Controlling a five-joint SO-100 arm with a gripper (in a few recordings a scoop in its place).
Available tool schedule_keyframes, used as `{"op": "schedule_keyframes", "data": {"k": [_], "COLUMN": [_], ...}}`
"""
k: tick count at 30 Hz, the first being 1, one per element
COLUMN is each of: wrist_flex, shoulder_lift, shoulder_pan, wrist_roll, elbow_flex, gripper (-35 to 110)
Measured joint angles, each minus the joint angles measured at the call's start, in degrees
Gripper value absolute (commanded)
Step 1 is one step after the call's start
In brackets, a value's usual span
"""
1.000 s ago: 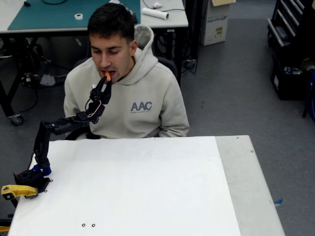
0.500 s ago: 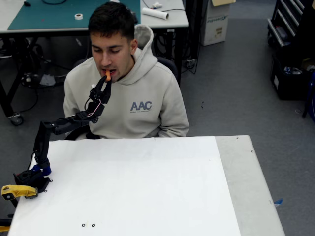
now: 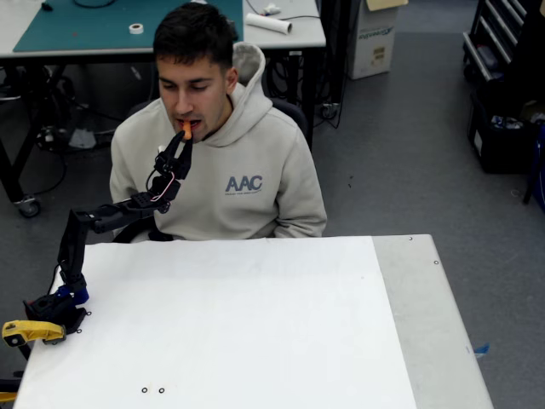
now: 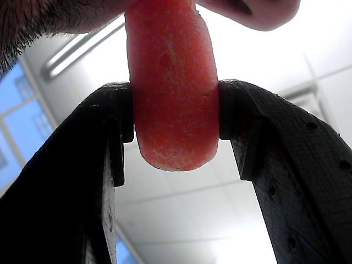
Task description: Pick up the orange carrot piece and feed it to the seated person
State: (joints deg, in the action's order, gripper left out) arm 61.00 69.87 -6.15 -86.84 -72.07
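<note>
The orange carrot piece (image 3: 186, 130) stands upright between the black fingers of my gripper (image 3: 183, 141), its top end inside the open mouth of the seated person (image 3: 221, 162). Up close in the wrist view the carrot piece (image 4: 171, 88) is squeezed from both sides by my gripper (image 4: 175, 115), and its upper end meets the person's lips. The person sits behind the white table (image 3: 255, 324) in a beige hoodie with blue lettering. My black arm reaches up from its base at the table's left edge.
A yellow clamp handle (image 3: 30, 331) holds the arm's base at the table's left edge. Behind the person stands a desk with a green mat (image 3: 102, 25), a tape roll and a paper tube. Grey floor lies to the right.
</note>
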Motion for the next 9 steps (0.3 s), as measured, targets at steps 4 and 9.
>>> {"op": "schedule_keyframes", "data": {"k": [4, 9], "wrist_flex": [0.0, 0.0], "shoulder_lift": [-0.1, -0.1], "shoulder_pan": [0.0, -0.4], "wrist_roll": [0.0, 0.0], "elbow_flex": [0.2, 0.2], "gripper": [11, 12]}}
